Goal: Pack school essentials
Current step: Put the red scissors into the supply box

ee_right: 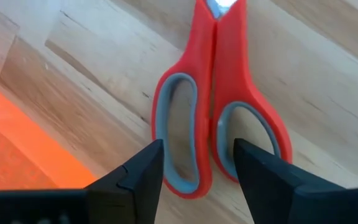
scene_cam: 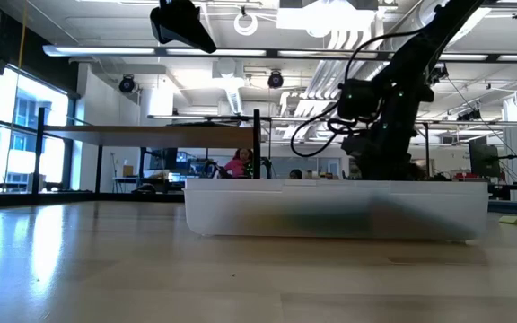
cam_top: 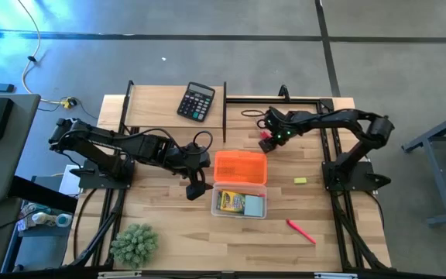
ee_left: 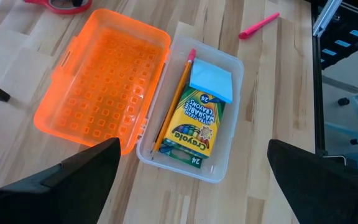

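A clear box (cam_top: 239, 211) with its orange lid (cam_top: 240, 167) swung open lies mid-table. In it are the crayon pack (ee_left: 194, 127), the light-blue note pad (ee_left: 211, 81) and the pencil (ee_left: 174, 99). The red-handled scissors (ee_right: 219, 93) lie flat on the wood beyond the lid. My right gripper (ee_right: 197, 149) is open and points down over their handle loops. The yellow eraser (cam_top: 300, 180) and the red pen (cam_top: 301, 231) lie on the table to the right of the box. My left gripper (cam_top: 196, 184) hovers open, high beside the box's left side. My right gripper comes from above at the scissors' handle loops (ee_right: 211, 155). One finger (ee_right: 145, 168) stands at the outer edge of one loop, the other finger (ee_right: 260, 168) over the opening of the other loop. Whether either finger touches the scissors, I cannot tell.
A black calculator (cam_top: 196, 101) rests on the raised shelf at the far side. A green spiky plant (cam_top: 134, 244) stands at the near left corner. A black frame (cam_top: 285, 99) runs along the far right edge behind the right arm.
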Controlling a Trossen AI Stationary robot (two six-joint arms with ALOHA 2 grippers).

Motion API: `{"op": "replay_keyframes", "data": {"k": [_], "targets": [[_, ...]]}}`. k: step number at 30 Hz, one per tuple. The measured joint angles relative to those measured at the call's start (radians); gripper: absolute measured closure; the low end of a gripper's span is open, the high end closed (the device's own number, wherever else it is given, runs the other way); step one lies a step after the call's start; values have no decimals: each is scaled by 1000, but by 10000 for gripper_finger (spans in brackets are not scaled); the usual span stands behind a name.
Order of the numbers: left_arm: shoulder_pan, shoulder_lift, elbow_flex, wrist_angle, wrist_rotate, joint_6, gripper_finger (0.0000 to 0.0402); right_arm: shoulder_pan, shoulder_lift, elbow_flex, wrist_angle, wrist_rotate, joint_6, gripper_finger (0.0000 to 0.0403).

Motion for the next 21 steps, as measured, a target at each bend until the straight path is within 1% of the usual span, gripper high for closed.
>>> {"op": "replay_keyframes", "data": {"k": [7,11,16,21], "targets": [[0,0,0,0,0,3,7,-6,-9,0,-27,6,1,228],[0,0,0,0,0,3,7,-7,-9,0,-31,28,6,239],[0,0,0,0,0,3,7,-7,-9,0,-30,-5,25,257],[0,0,0,0,0,3,7,-7,-9,0,-32,-8,24,260]]}}
